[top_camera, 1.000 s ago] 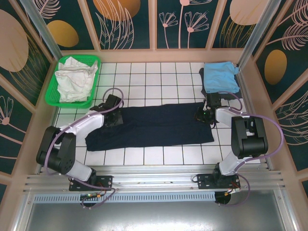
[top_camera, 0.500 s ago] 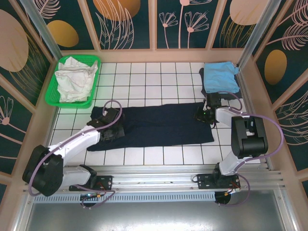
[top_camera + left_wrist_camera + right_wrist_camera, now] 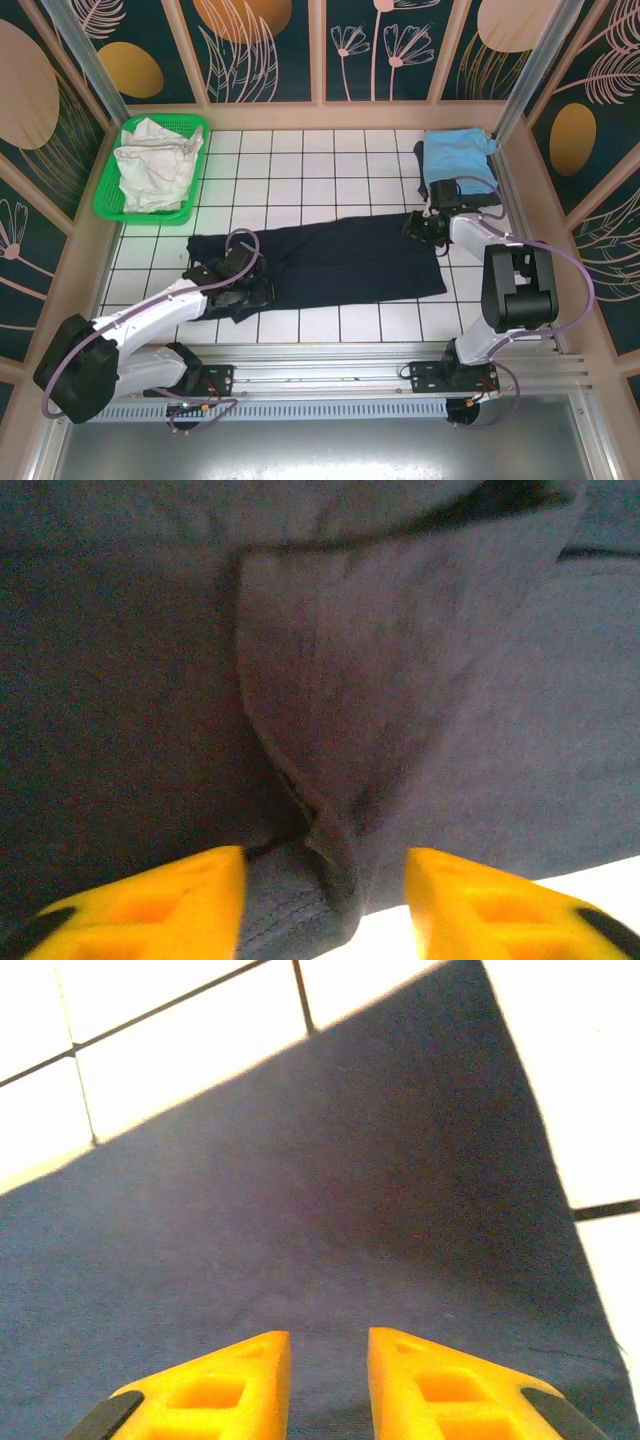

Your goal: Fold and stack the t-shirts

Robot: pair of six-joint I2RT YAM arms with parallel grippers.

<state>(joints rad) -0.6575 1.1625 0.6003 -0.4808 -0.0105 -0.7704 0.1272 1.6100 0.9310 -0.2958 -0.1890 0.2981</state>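
Seen from above, a white tiled counter [image 3: 330, 170] carries a navy t-shirt [image 3: 340, 265] folded into a long band across the middle, running from 9 o'clock to 3 o'clock. A light blue t-shirt [image 3: 460, 168] lies folded at about 1 o'clock, in the far right corner. A white t-shirt [image 3: 150, 165] sits crumpled in a green basket [image 3: 105, 180] at about 10 o'clock.

The left claw [image 3: 255, 292] rests over the band's near left end, at about 8 o'clock. Its wrist view shows the yellow fingers [image 3: 150, 900] spread apart, with a loose ridge of navy cloth between them that is not pinched: it is released. The right claw [image 3: 418, 228] sits on the band's far right corner, at about 2 o'clock. Its fingers [image 3: 200, 1390] stand close together just above the cloth, and they do not grip it.

The step in hand looks like folding the navy shirt lengthwise. The next move probably calls for gripping one short end and carrying it across to the other, to halve the band before stacking.
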